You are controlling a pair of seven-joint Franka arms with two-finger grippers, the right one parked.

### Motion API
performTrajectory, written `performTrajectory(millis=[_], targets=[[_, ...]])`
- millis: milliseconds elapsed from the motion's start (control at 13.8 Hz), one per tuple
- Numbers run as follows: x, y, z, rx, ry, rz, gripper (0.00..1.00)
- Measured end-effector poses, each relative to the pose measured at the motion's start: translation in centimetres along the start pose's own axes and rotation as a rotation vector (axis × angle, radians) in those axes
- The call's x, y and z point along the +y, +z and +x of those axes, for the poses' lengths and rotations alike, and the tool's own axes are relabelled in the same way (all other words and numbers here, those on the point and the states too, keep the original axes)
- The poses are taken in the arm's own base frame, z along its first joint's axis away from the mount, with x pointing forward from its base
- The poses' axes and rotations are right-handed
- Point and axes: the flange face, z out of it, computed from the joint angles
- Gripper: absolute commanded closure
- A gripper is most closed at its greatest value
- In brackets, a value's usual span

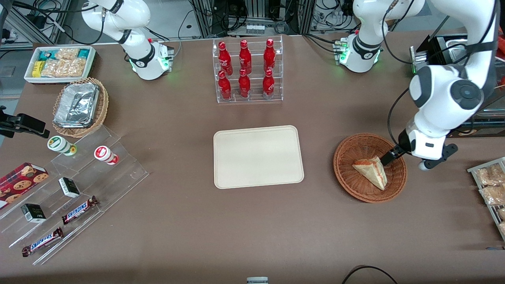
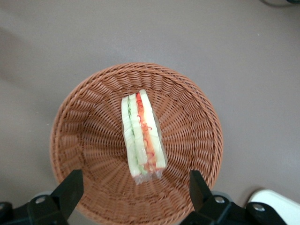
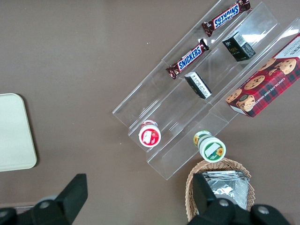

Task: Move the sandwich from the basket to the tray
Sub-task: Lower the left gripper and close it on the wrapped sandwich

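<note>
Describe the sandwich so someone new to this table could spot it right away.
Find the cream tray at the table's middle; toward the working arm's end sits a reddish-brown wicker basket. The sandwich lies in it beneath the open gripper: a clear-wrapped pale wedge with red and green filling, the basket's only item.

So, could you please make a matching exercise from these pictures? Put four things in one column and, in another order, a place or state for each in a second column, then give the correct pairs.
Things:
1. sandwich
2. tray
3. gripper
4. red bottles

Places or states:
A. open, above the basket
B. standing in a clear rack
C. lying in the basket
D. bare, on the table between the rack and the front camera

Pairs: 1-C, 2-D, 3-A, 4-B
</note>
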Motion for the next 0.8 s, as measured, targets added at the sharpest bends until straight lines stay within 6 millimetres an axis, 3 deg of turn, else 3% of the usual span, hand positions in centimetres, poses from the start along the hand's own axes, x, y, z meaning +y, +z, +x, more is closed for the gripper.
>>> performTrajectory(millis=[727,800], targets=[[0.7,8.8,-1.0,-0.002,-0.091,-0.023,0.0],[0.6,9.4,-1.1,-0.007,-0.091,-0.019,0.1]])
